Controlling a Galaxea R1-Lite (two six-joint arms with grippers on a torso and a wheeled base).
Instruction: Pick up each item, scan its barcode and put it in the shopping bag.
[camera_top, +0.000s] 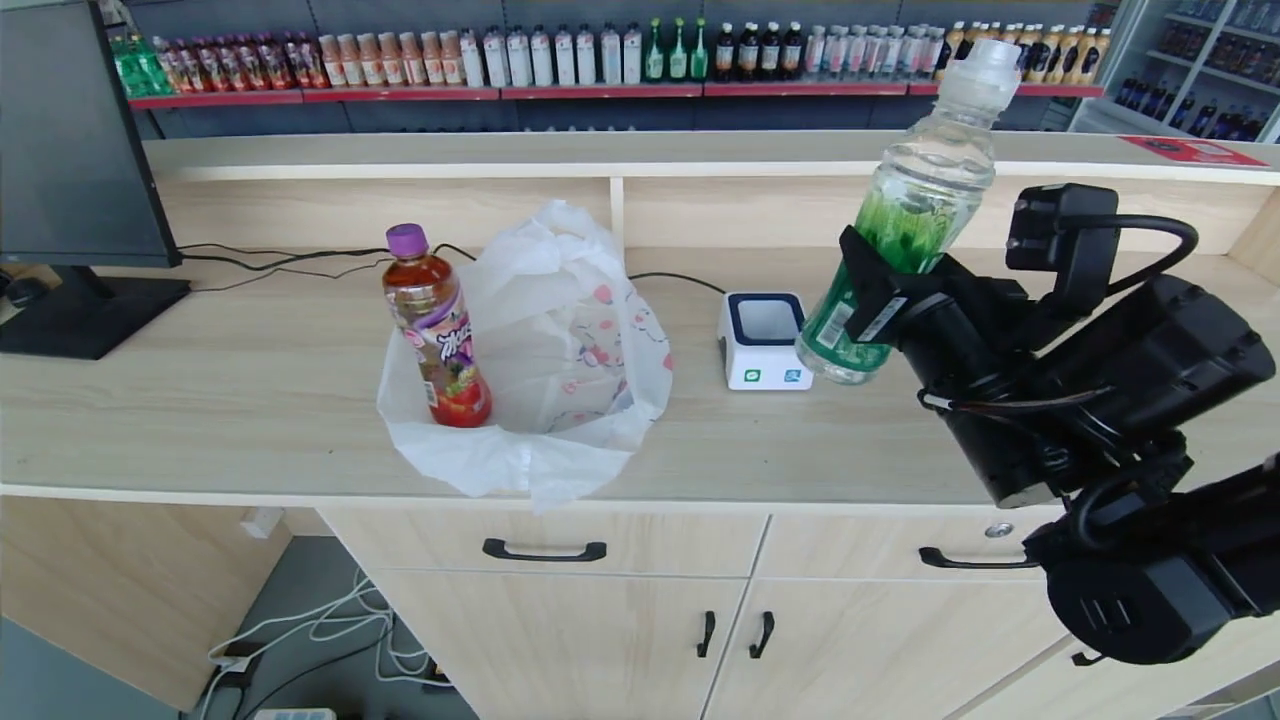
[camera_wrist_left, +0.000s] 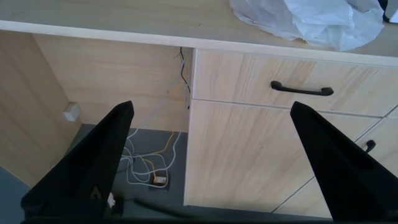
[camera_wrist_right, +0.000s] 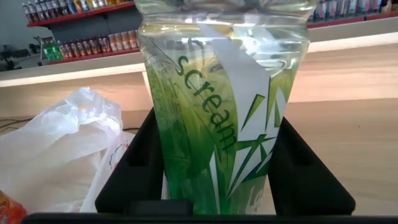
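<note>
In the head view, right of centre, the right pincer (camera_top: 880, 300) is clamped on a clear plastic bottle (camera_top: 915, 215) with a green label and a pale cap. The bottle is tilted and held off the desk (camera_top: 200, 400), just right of the small white boxy scanner (camera_top: 764, 340). The right wrist view adds what the head view lacks: the black fingers (camera_wrist_right: 134, 168) press the bottle's smooth wall from both sides.

Left of centre in the head view sits the shopping bag (camera_top: 560, 330), thin crumpled white plastic with its mouth open. A red tea bottle (camera_top: 437, 330) with a purple cap stands upright at the bag's left edge.

In the left wrist view the left pincer (camera_wrist_left: 211, 168) is spread wide and empty before the wood-grain cabinet drawer (camera_wrist_left: 249, 81) with its black handle.
</note>
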